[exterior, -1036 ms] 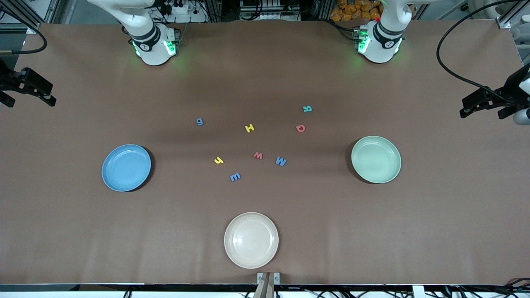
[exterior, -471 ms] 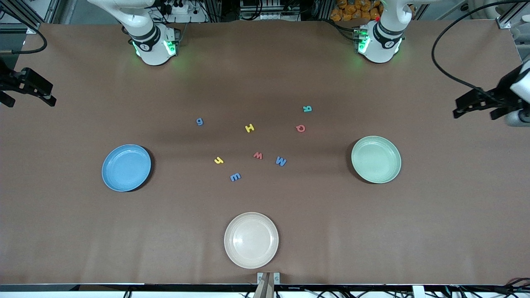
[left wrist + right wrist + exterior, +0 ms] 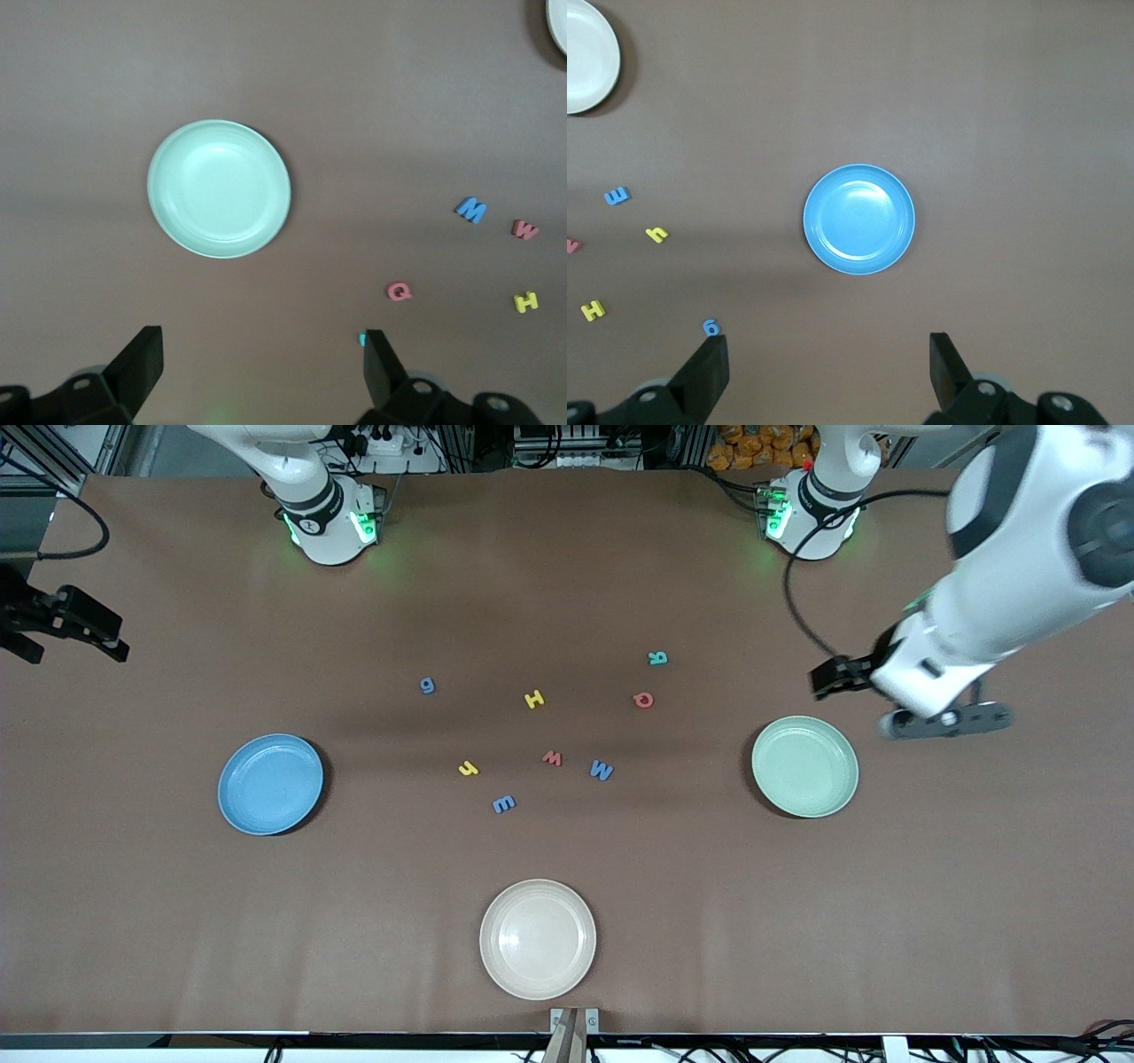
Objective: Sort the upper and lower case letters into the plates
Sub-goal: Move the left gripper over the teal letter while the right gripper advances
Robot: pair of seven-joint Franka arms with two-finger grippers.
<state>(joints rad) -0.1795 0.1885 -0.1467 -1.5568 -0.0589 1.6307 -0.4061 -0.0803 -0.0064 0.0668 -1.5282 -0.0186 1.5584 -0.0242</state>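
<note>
I see eight tiny chunky letters scattered flat on the brown table [image 3: 567,584] between the two plates: a blue g [image 3: 428,685], a yellow H [image 3: 533,699], a teal R [image 3: 657,658], a red Q [image 3: 644,700], a red w [image 3: 552,758], a blue M [image 3: 601,770], a yellow h [image 3: 468,768] and a blue E [image 3: 503,804]. None lies in a plate. The light blue plate [image 3: 270,784] sits toward the right arm's end, the mint green plate [image 3: 804,766] toward the left arm's end; both are bare. A cream plate [image 3: 538,938] rests nearer the front camera than the letters. My left gripper [image 3: 261,376] hangs high over the table just beside the green plate, fingers spread wide and holding nothing; its wrist view looks down on that plate and on the Q, M, w and H. My right gripper [image 3: 828,376] waits over the table near the blue plate, fingers likewise apart and empty. Nothing lies between the letters and either plate
</note>
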